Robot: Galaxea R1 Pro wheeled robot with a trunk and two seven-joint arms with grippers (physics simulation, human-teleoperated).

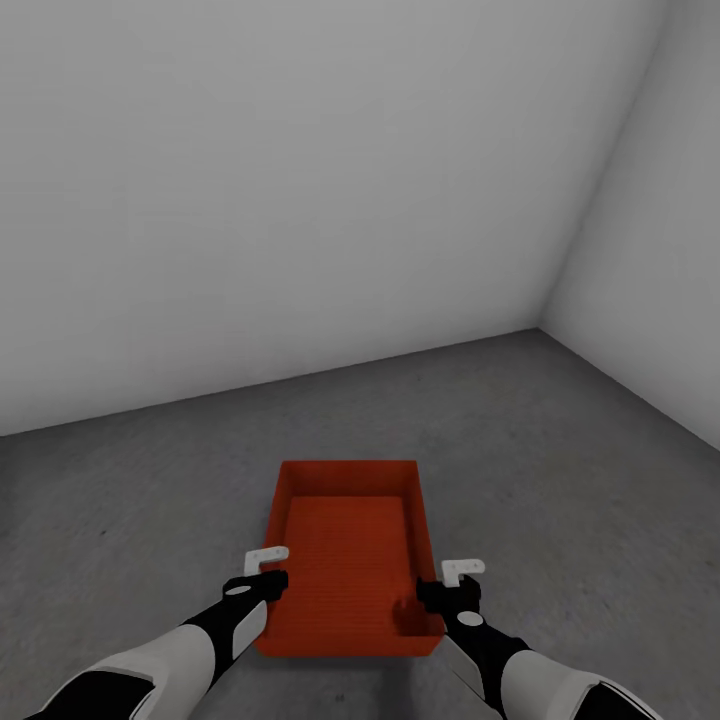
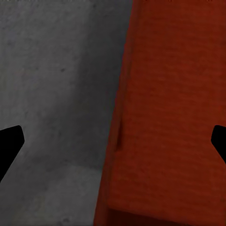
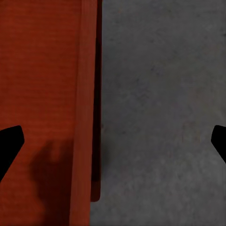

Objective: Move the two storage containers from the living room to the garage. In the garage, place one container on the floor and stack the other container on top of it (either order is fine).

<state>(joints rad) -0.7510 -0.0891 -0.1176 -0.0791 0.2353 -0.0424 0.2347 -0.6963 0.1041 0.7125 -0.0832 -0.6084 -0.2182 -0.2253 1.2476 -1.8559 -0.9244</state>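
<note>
1. The left hand (image 1: 266, 572) and the right hand (image 1: 452, 585) are seen closest — both spread wide, nothing held.
2. The orange-red container (image 1: 350, 545) is set on the grey floor (image 1: 560, 450) between them, near the white walls (image 1: 300, 180).

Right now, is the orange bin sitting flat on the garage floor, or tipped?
Flat and upright. The orange bin rests open side up on the grey floor, and its rim looks level. Nothing shows inside it.

White-and-black arms — black grippers (image 1: 262, 583), small white brackets (image 1: 266, 557).
</note>
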